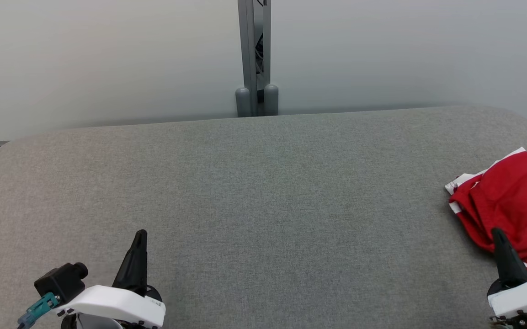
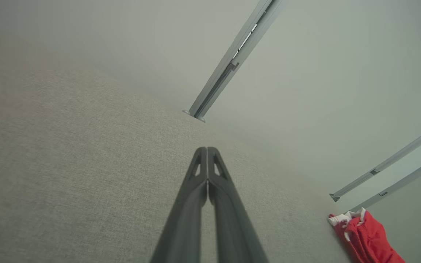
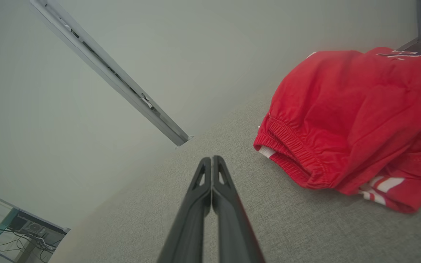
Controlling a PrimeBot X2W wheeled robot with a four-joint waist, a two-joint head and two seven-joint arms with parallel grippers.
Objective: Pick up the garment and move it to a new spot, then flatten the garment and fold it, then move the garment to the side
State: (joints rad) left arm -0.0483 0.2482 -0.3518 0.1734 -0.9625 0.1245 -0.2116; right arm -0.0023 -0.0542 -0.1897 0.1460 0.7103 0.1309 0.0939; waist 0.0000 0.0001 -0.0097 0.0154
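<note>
**Garment** (image 1: 512,201): red cloth with white striped trim, crumpled at the far right of the worktop (image 1: 263,192), partly cut off by the edge of the head view. The right wrist view shows a gathered elastic waistband (image 3: 290,146) facing the arm, with folds bunched over one another and nothing laid flat. Its place at the margin fits the task's last step. There looks to be too little room there to spread it, while the wide grey middle offers plenty.

**Left end effector** (image 1: 141,235): fingers pressed together, tips meeting, holding nothing. It hangs at the near left, well apart from the garment, aimed across the worktop toward the post (image 1: 255,55) at the back. It is probably parked there to stay out of the way.

**Right end effector** (image 1: 497,233): fingers likewise together and empty. In the head view its tip overlaps the garment's near edge. The right wrist view shows the cloth just beside the fingers, with bare worktop between — not touching, as far as can be told.

**Assessment:** garment already handled and set aside. The right arm is nearer and the natural one for any further grasp, but its fingers would have to part first. The waistband offers a thick, firm hold. One risk — loose cloth slipping over the worktop's edge when drawn along.
</note>
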